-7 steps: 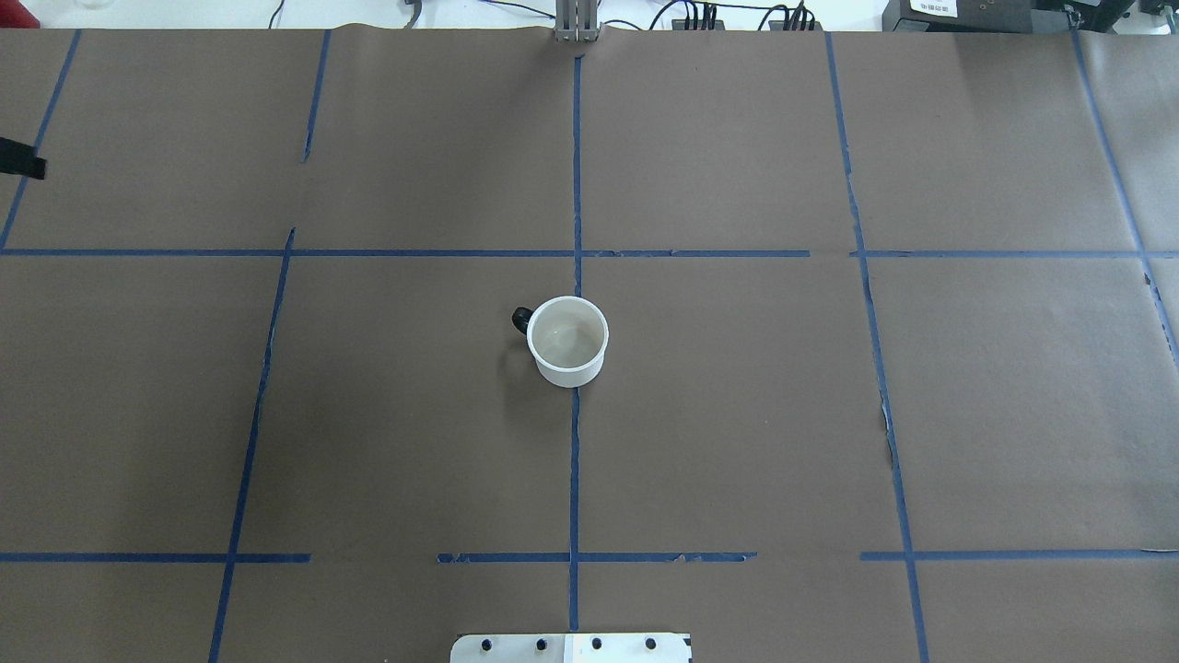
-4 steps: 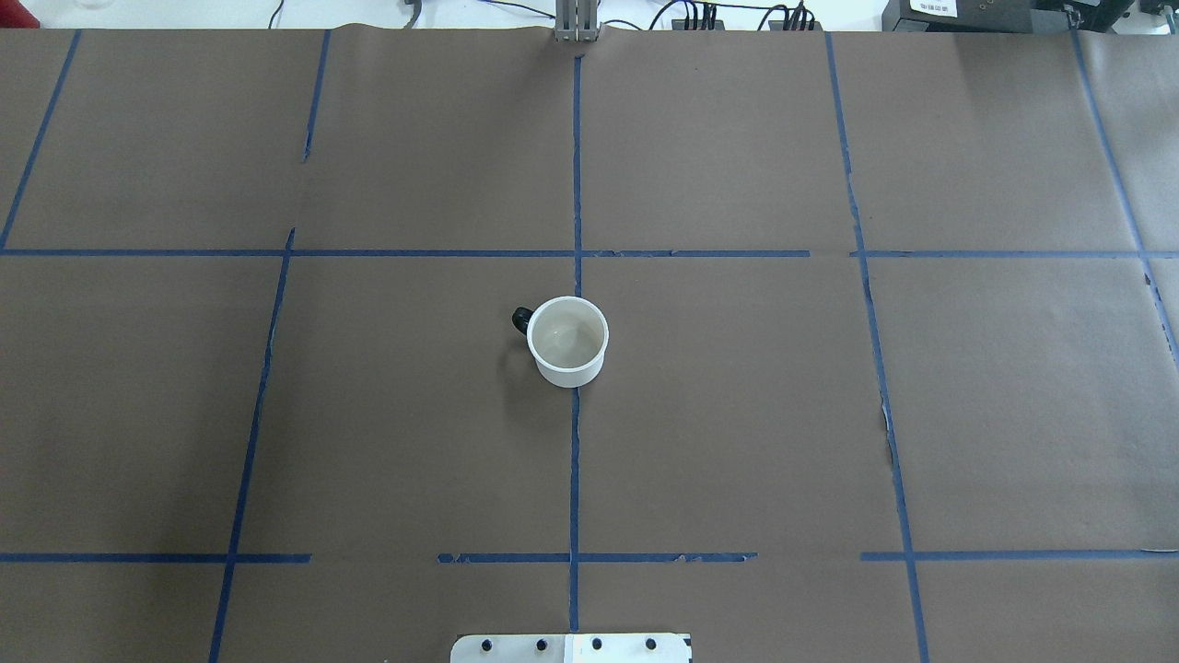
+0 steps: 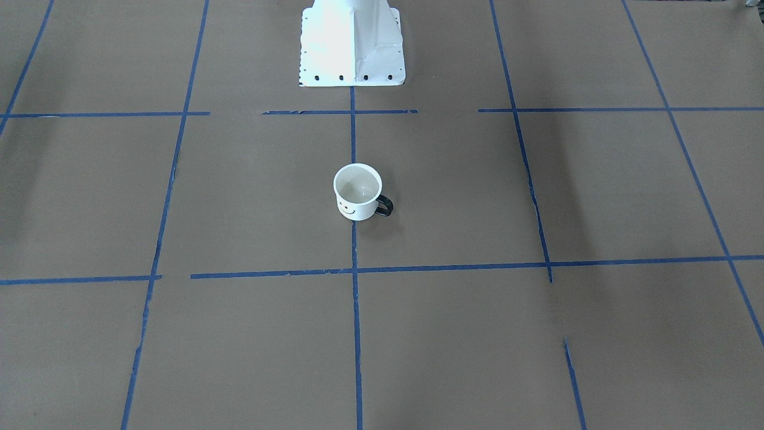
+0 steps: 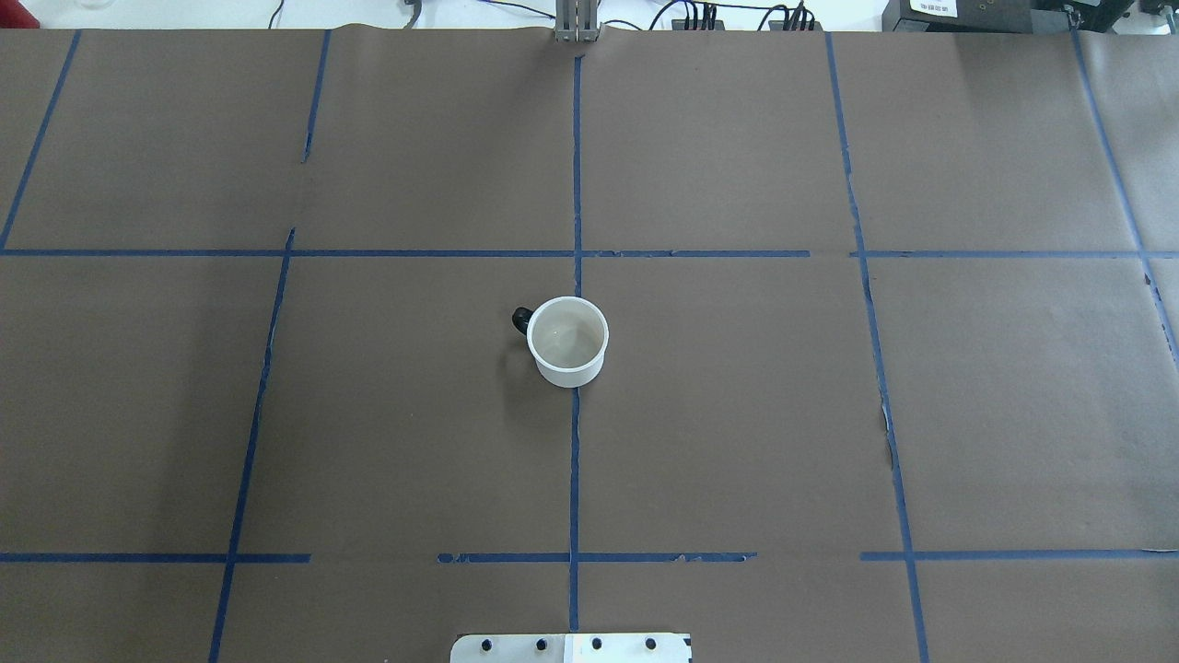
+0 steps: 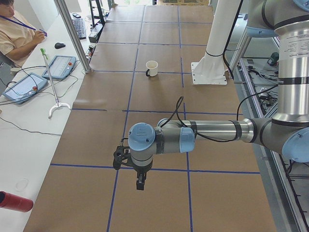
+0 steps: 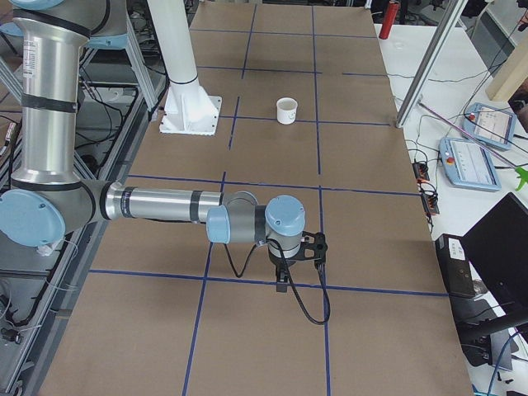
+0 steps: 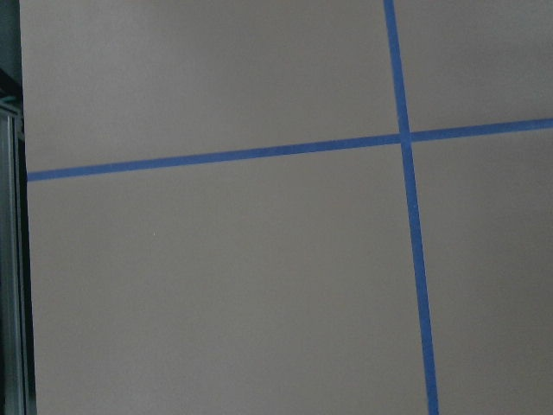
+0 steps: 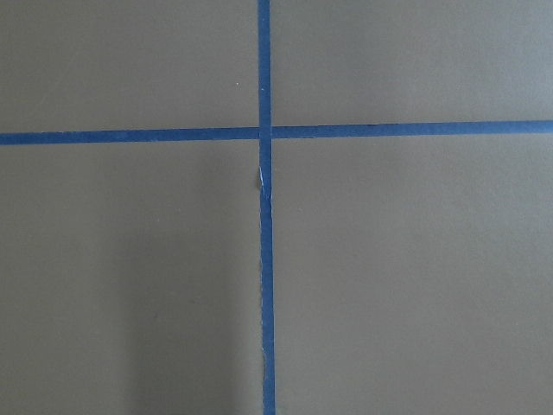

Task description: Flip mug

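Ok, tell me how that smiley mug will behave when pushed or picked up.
The mug stands upright and squat, so a low push would probably slide it rather than tip it. It looks empty and thin-walled, so likely light and stiff. Its smooth white wall may be slippery; the black handle probably gives a surer hold.

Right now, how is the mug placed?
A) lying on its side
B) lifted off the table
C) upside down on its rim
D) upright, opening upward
D: the mug stands on the table, and the overhead view looks into its open inside.
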You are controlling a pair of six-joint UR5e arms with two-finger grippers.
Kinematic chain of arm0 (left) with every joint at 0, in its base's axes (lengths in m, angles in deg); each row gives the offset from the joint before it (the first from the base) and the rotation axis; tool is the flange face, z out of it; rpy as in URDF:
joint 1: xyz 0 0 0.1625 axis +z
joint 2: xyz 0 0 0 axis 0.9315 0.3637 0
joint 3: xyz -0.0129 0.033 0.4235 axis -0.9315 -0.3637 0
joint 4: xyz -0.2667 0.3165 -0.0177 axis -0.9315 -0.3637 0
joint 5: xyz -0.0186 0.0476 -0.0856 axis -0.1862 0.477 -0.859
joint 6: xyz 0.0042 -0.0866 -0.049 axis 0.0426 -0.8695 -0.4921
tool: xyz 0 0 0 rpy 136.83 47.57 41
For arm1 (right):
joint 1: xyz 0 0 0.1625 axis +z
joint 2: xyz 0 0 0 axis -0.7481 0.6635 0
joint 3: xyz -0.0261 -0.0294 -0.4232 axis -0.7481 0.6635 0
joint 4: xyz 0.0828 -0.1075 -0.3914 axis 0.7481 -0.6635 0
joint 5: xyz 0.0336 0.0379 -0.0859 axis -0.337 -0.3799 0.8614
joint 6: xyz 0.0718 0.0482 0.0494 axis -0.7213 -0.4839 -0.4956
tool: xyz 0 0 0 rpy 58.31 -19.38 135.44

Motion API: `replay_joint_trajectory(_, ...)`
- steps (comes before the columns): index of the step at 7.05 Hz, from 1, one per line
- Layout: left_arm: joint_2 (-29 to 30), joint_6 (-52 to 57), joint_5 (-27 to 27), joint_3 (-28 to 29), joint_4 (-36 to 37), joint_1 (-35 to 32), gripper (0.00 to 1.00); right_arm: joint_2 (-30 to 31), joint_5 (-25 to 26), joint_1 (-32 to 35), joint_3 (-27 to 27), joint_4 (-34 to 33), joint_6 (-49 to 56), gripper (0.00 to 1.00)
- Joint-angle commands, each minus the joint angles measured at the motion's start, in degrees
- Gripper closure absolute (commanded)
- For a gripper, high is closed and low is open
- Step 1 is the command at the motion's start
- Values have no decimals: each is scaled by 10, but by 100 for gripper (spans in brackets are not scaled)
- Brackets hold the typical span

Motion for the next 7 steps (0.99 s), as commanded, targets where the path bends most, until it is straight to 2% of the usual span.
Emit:
replay_joint_trajectory(1, 9, -51, -35, -16, -10, 28, 0, 0, 0, 0, 0, 0, -1, 0)
replay_joint_trajectory(2, 6, -58, -36, -16, -20, 59, 0, 0, 0, 0, 0, 0, -1, 0)
replay_joint_trajectory(3, 6, -57, -38, -16, -30, 60, 0, 0, 0, 0, 0, 0, 0, 0)
replay_joint_trajectory(5, 2, -57, -36, -21, -107, 61, 0, 0, 0, 0, 0, 0, 0, 0)
replay_joint_trajectory(7, -2, -66, -38, -20, -110, 60, 0, 0, 0, 0, 1, 0, 0, 0)
